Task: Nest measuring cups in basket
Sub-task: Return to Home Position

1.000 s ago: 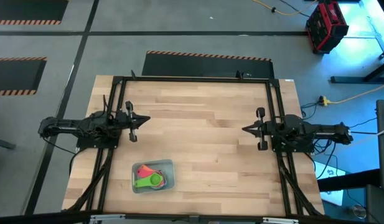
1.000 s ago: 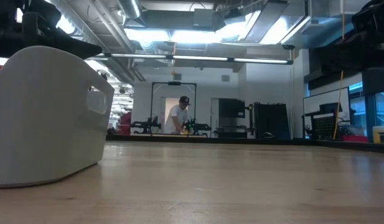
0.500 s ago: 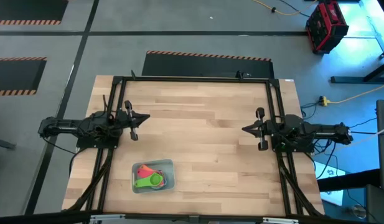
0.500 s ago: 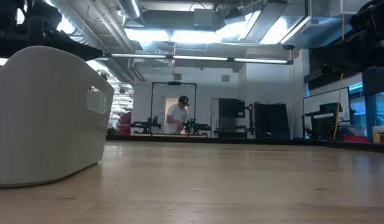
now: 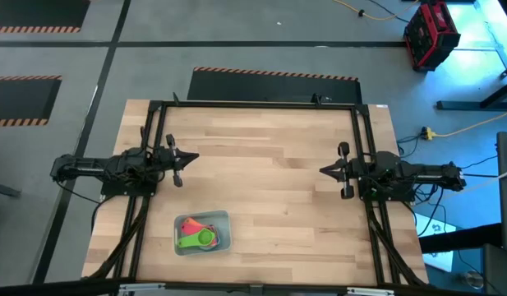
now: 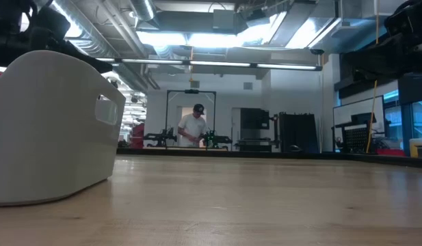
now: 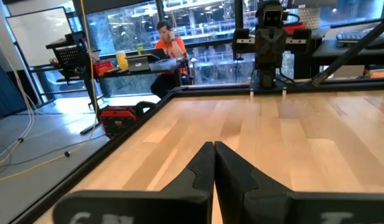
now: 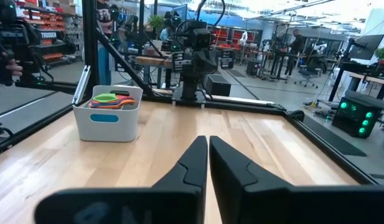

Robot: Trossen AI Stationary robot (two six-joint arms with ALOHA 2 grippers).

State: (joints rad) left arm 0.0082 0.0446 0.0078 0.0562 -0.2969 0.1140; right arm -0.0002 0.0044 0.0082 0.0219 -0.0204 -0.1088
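- The basket (image 5: 223,219) was recorded at the lower left of the high view, resting on the tabletop (image 5: 261,156) near the front edge.
- The measuring cups (image 5: 195,233) were found nested in a single stack inside the basket.
- The green cup (image 5: 206,238) lay uppermost, and the pink cup (image 5: 189,224) showed beneath it with its handle angled toward the basket's upper-left corner. The lower cups could not be told apart from above.
- In the right wrist view the stack was seen to rise just over the basket's rim, with green on top and an orange edge under it.
- The left gripper (image 5: 193,156) was held at the left-centre of the high view, over the tabletop and well apart from the basket. Its fingers (image 7: 201,168) were seen pressed together tip to tip, with nothing between them.
- The right gripper (image 5: 324,170) was held at the right-centre of the high view, pointed inward. Its fingers (image 8: 192,163) were likewise clenched on nothing.
- The two grippers were noted facing each other across the middle of the tabletop.
- In the low view the basket's pale wall was seen close up, filling the left of the frame.
- A person (image 6: 192,128) was noted at a bench far back in the room, at the centre of the low view.
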